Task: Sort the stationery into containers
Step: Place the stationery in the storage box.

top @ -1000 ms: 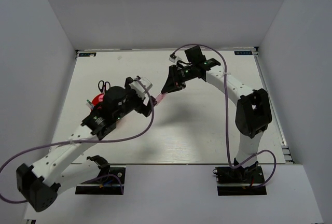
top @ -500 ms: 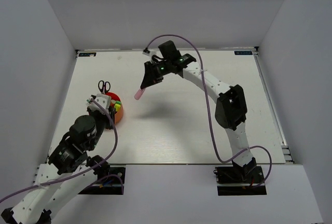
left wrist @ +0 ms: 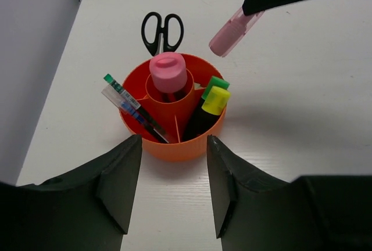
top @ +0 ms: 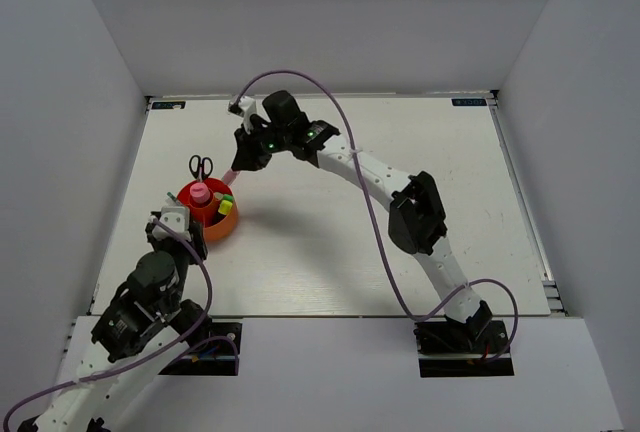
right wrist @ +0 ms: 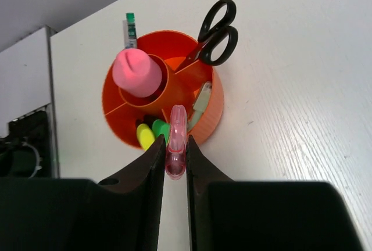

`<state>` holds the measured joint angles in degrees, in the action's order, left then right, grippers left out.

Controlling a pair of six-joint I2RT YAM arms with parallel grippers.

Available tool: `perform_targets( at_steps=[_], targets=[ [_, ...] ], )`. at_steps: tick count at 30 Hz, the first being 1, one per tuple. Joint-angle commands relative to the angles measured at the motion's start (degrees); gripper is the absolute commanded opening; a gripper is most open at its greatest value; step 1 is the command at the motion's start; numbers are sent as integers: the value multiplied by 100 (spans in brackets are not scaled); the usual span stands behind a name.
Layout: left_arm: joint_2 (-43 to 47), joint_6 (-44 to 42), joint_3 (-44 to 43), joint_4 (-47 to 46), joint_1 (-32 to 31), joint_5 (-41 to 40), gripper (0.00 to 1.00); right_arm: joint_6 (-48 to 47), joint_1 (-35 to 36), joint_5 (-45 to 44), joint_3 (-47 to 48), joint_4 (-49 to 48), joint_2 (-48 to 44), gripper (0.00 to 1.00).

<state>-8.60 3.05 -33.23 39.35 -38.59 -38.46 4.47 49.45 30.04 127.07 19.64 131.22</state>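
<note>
The right gripper (right wrist: 175,148) has its two black fingers pressed in on a pink translucent highlighter (right wrist: 176,128), pinching it near one end. The free end points down and away from the wrist. In the wrist view that end lies over the near rim of the round red-orange plastic cup (right wrist: 214,108). From the other wrist camera the highlighter hangs in the air, higher than the cup and off to its far right, touching nothing.

The cup stands on the white table (top: 400,232), toward its left side, and inner walls split it around a central tube. A pink domed cap (left wrist: 168,71) sticks up out of that tube. The black-handled scissors (right wrist: 218,27) stand blades-down in one outer compartment, with the handles leaning out over the rim. Two black markers (left wrist: 210,97) – one capped green, one yellow – share another compartment. A pale green highlighter (right wrist: 201,101) sits in the section just beside the scissors. A clear pen (left wrist: 119,94) with a green end and a slim dark pen (left wrist: 148,126) lean together at the cup's left.

The left gripper (left wrist: 173,146) hovers high on the near side of the cup – fingers spread apart, nothing between them.
</note>
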Motion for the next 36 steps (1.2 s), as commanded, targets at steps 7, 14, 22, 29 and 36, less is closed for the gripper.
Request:
perform_targets(
  at_steps=[7, 14, 22, 29, 36],
  targets=[
    [631, -156, 291, -173, -8, -478, 60, -263, 293, -613, 292, -1199, 492, 0],
    [781, -164, 344, -139, 0, -400, 61, -673, 407, -746, 442, -1235, 729, 0],
    [799, -103, 361, -112, -8, -312, 62, -1035, 583, -781, 336, -1138, 818, 0],
    [746, -76, 379, -95, -8, -232, 71, -1089, 627, -868, 424, -1111, 914, 22],
    [693, -76, 397, -95, 0, -136, 81, -1124, 592, -1018, 433, -1041, 730, 51]
  ],
)
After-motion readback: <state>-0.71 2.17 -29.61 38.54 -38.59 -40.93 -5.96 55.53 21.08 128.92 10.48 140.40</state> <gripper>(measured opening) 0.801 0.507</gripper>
